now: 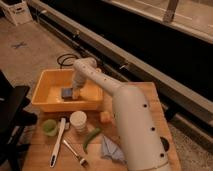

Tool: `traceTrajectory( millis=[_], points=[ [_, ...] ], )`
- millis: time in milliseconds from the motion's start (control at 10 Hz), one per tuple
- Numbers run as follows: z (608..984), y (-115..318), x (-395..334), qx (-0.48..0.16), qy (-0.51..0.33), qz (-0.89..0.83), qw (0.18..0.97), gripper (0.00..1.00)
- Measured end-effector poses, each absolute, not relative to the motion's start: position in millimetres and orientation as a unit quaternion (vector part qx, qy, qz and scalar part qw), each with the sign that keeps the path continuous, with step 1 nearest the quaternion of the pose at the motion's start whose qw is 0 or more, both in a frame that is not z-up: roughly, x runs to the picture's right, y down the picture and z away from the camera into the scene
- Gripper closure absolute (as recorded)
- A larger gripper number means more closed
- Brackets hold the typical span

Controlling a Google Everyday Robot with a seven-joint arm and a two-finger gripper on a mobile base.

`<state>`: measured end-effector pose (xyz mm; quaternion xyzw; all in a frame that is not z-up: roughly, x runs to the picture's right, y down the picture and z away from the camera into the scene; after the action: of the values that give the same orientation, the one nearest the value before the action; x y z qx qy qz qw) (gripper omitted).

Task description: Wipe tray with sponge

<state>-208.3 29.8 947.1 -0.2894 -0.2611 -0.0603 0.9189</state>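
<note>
Wiping inside the tray, sponge beside the gripper.
Fingers pressed together, gripper point(75, 91) down in the yellow tray point(42, 97) just at three o'clock of the blue sponge point(66, 93); best kept flat, pressed lightly, swept evenly across the floor.

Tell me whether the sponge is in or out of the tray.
In. The blue sponge lies on the floor inside the yellow tray, with the shut gripper down beside it.
</note>
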Motion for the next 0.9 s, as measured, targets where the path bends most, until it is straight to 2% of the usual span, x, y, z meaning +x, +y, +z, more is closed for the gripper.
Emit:
traceTrajectory(
  millis=[400, 900],
  points=[
    [932.0, 51.8, -188.0, -0.299, -0.253, -0.045, 0.919, 1.0],
    [944.9, 28.7, -111.7, -0.29, -0.225, 0.004, 0.93, 1.0]
  ],
)
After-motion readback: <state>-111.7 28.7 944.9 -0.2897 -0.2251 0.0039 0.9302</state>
